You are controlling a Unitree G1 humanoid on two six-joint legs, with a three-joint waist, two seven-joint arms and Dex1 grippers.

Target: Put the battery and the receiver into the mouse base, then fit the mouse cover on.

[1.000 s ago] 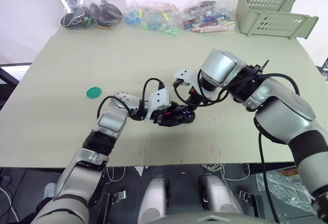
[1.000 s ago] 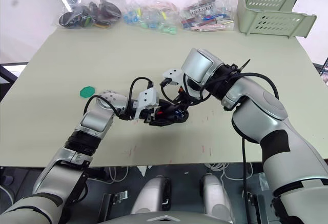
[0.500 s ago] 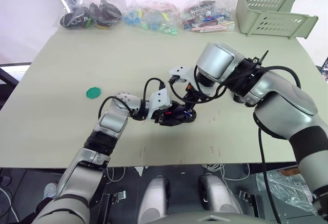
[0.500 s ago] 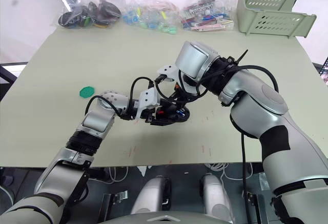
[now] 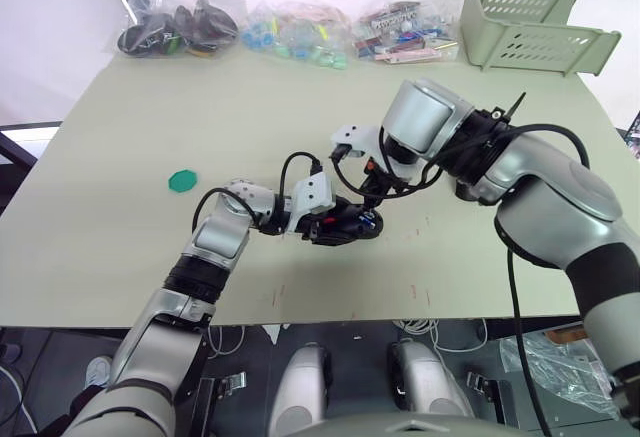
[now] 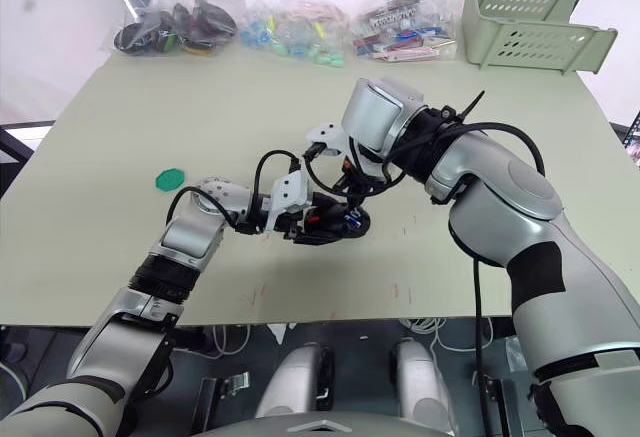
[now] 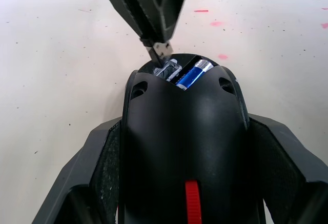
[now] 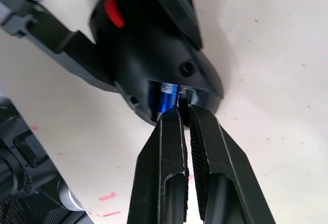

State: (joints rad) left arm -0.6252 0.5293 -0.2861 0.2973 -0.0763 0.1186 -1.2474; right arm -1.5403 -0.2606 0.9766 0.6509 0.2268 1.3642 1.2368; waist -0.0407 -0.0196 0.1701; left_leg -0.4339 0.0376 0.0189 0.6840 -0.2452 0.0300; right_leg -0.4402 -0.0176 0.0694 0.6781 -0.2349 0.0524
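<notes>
Step in hand: seating the receiver (image 7: 163, 48) in the mouse base (image 7: 184, 147); judged mid-task, cover not yet fitted.
Battery (image 7: 191, 74): blue, already lying in the open rear compartment of the base, white end toward the rim.
Receiver: tiny stub with pale metal end, pinched at the tips of the right hand (image 8: 183, 106), poised just at the compartment edge, beside the battery; cannot tell whether touching the slot.
Right hand: fingers nearly closed, clamped on the receiver, angled down onto the rear of the base.
Left hand (image 7: 184, 183): spread wide around the base, both black fingers (image 7: 95, 172) pressed against its flanks, gripping it just above or on the counter (image 5: 150, 137); cannot tell which.
Mouse base position: near the counter's front middle, between the two arms, red scroll wheel (image 7: 191, 203) toward the left wrist.
Next move calls for: lining the stub with its narrow slot next to the battery, pushing in along the slot's axis, then letting go without dragging it back out.
Risk: stub slipping or tipping against the battery; base twisting in the left hand's grip under the push.
Mouse cover: not made out here.
</notes>
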